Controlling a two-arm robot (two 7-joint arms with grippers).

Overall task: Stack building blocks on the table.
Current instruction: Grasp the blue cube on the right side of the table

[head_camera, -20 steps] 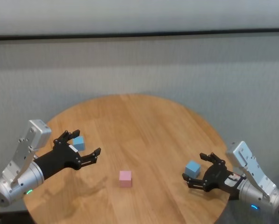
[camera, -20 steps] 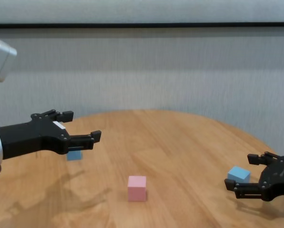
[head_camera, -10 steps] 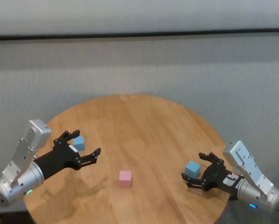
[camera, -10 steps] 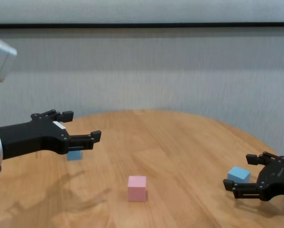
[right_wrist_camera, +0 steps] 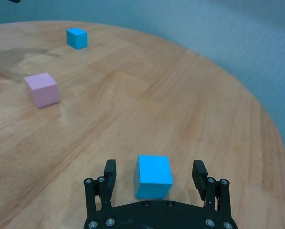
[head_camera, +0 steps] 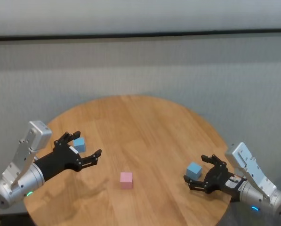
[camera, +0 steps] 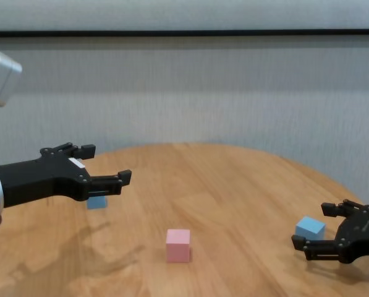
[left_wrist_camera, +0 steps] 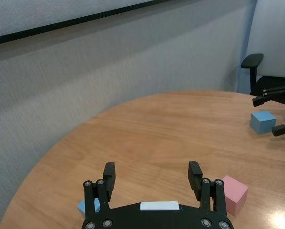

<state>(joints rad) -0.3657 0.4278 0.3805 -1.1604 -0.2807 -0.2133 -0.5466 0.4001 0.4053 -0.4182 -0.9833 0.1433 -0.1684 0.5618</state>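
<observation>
On the round wooden table (head_camera: 140, 122) a pale pink cube (head_camera: 126, 180) sits near the front middle. One light blue cube (head_camera: 79, 144) lies at the left, just behind my left gripper (head_camera: 87, 142), which is open and hovers above the table. The other light blue cube (head_camera: 194, 170) lies at the right, between the open fingers of my right gripper (head_camera: 195, 167). In the right wrist view this cube (right_wrist_camera: 153, 176) sits midway between the fingers, which do not touch it. The pink cube also shows in the chest view (camera: 178, 245).
A grey wall (head_camera: 140, 70) stands behind the table. The table's right edge (head_camera: 225, 155) runs close to the right gripper. A black office chair (left_wrist_camera: 253, 61) shows beyond the table in the left wrist view.
The right gripper has shifted only slightly around the right blue cube and stays open. The left arm and all three cubes have not moved.
</observation>
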